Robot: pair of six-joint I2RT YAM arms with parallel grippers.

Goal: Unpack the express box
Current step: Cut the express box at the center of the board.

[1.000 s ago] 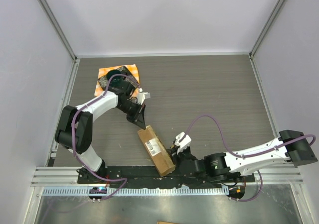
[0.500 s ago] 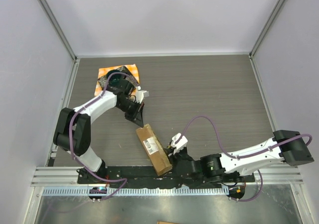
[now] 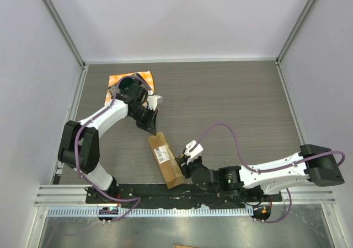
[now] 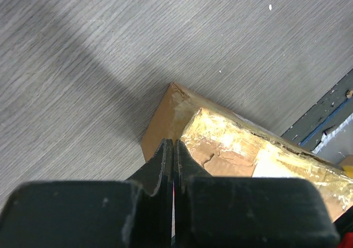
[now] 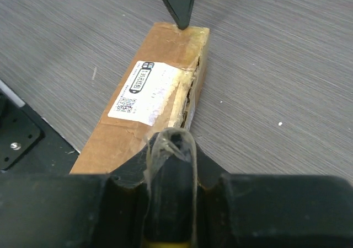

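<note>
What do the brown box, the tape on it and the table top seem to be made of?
The express box looks like matte brown cardboard, with a crushed, fibrous corner. Its tape seems clear glossy plastic: it glints and wrinkles. The table shows grey wood grain, perhaps a laminate print.

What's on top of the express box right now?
The brown cardboard express box carries a white printed shipping label and shiny tape along one edge; the shut left gripper sits at its far end. Contents are covered.

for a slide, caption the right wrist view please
Shut left end effector meets the far end of the express box; tape curls over the right end effector.
</note>
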